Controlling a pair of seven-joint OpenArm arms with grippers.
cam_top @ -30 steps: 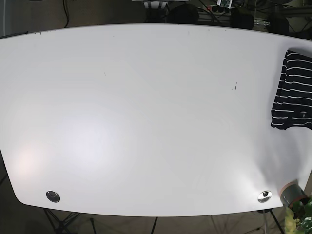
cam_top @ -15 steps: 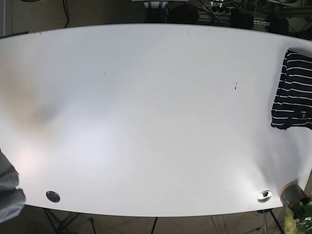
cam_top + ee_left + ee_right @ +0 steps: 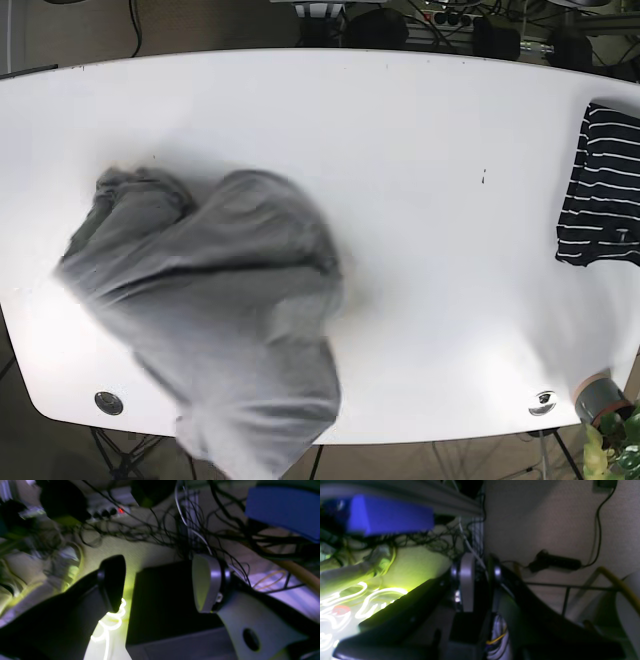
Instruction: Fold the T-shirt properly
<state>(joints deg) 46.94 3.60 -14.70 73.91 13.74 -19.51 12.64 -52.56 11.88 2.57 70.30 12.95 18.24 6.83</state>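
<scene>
Grey T-shirt (image 3: 215, 310) crumpled, motion-blurred, long axis diagonal; left tool (image 3: 157, 582) wide, right tool (image 3: 476, 582) narrow, empty.

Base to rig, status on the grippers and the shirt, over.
Left gripper jaws open, right gripper jaws nearly closed, both empty. Crumpled grey T-shirt on white table, overhanging near edge. Folded navy striped garment far off, not obstructing.

No lettering, label or number can be read in any view (both wrist views are blurred).
</scene>
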